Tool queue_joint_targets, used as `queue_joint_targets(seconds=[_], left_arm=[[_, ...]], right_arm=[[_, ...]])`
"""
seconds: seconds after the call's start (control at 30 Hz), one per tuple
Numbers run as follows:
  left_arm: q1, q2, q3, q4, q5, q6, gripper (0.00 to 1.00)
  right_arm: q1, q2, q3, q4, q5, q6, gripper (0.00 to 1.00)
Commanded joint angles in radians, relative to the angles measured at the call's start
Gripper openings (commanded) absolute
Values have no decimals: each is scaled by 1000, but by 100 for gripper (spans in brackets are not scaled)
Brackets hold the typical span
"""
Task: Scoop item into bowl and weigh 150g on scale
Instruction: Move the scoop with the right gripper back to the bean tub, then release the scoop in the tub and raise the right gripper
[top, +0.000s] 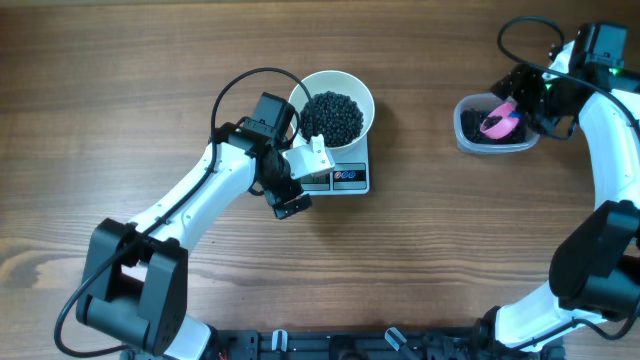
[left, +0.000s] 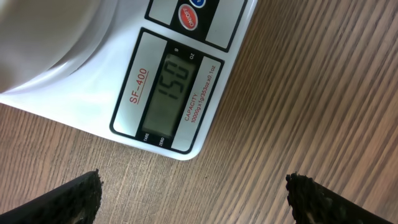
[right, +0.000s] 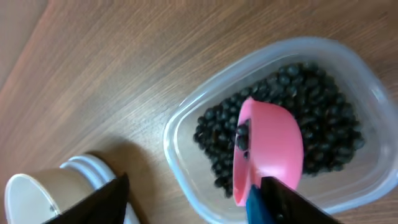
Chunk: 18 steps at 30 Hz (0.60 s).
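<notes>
White bowl (top: 362, 95), one, on one scale (left: 93, 93); one pink scoop (right: 273, 146) in one tub (top: 461, 120); left claw (left: 194, 183), right claw (right: 194, 186) spread.

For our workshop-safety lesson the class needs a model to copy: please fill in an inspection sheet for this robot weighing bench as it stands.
surface: wooden table, plain grain.
job's things: white bowl, heaped with black pellets, stands on the scale. The display appears to read 150. A clear tub holds more pellets and a pink scoop.
clutter: white rounded thing at the edge of the right wrist view, unidentified.
grippers: left gripper open, hovering before the scale. Right gripper open over the tub, with the scoop's blue handle between its jaws, apparently ungripped.
cables: left cable and right cable, black loops above the arms.
surroundings: nothing seen.
</notes>
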Motion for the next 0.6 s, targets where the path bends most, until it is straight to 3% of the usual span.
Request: queue_joint_targets(seconds=[0.0,0.13,0.33,0.4,0.47,0.57], left_arm=[[3,7,-4,0,19,20,100],[2,7,-4,0,19,19,100],[3,7,-4,0,19,19,100],[3,7,-4,0,19,19,100],[3,7,-4,0,19,19,100],[3,7,-4,0,19,19,100]], right_arm=[[-1,16,-6,19,201,-4,78],[-1,16,-6,17,277,-83,88],[-1,16,-6,24,559,-91,91],[-1,18,-6,84,569,-161,94],[-1,19,-6,155,373,-278,95],[0,19,-6,158,-155,-536,95]])
